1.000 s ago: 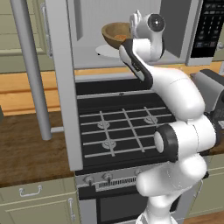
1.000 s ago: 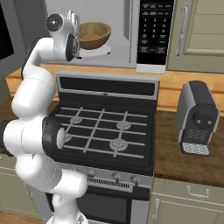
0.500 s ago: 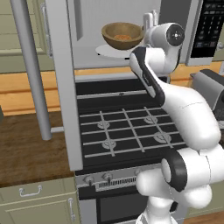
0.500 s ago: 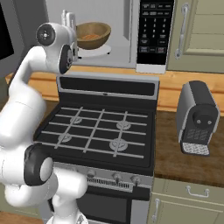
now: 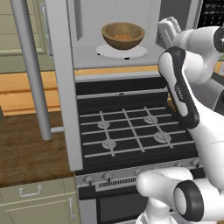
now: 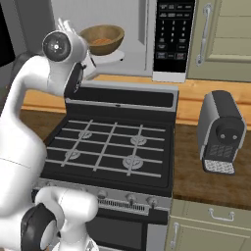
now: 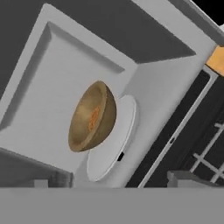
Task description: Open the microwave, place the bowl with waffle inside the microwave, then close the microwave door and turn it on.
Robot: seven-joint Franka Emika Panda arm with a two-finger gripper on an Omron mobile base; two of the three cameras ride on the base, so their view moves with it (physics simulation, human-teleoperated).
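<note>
**Bowl seated, door not yet shut**

The tool [image 7: 118, 181] hangs released and empty just outside the microwave [image 5: 83, 52], facing the wooden bowl [image 7: 92, 117] — which sits on the white turntable [image 7: 114, 144] with the waffle [image 5: 123, 37] inside. The microwave door [image 5: 59, 83] stands wide open over the gas stove [image 5: 131, 131]. Risk — the arm's wrist sits in the door's swing path, so a hasty close could jam.

Ahead of me the microwave [image 5: 87, 48] cavity stands unblocked; the bowl [image 5: 123, 36] fills its turntable [image 5: 105, 52], and the swung-out microwave door [image 5: 61, 83] walls my left.
</note>
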